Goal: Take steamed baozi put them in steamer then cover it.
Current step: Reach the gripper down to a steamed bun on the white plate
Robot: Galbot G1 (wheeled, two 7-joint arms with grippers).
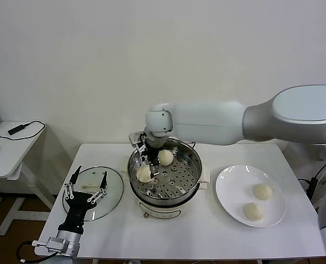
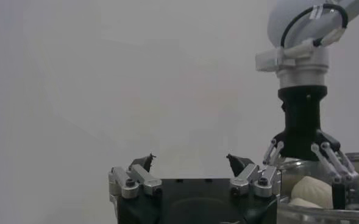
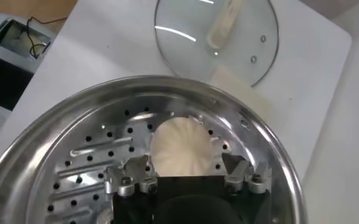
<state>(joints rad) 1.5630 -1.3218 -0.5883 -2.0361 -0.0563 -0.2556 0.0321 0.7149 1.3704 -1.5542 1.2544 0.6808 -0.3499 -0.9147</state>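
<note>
The left gripper (image 1: pixel 87 181) hovers over the cover (image 1: pixel 110 190), its fingers spread apart and holding nothing; the cover lies flat on the table (image 1: pixel 207 231). To its right, the right gripper (image 1: pixel 150 166) is inside the steamer (image 1: pixel 182 184), fingers apart, one baozi (image 1: pixel 144 174) lying between them on the perforated tray. A second baozi (image 1: pixel 165 157) is just behind it. Two more baozi (image 1: pixel 262 191) rest on the plate (image 1: pixel 234 190), well right of the steamer.

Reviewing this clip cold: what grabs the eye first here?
The right gripper hangs open inside the steamer, straddling a baozi on the perforated tray, with a second bun beside it. Two more buns wait on the white plate to the right; the glass cover lies left.
</note>
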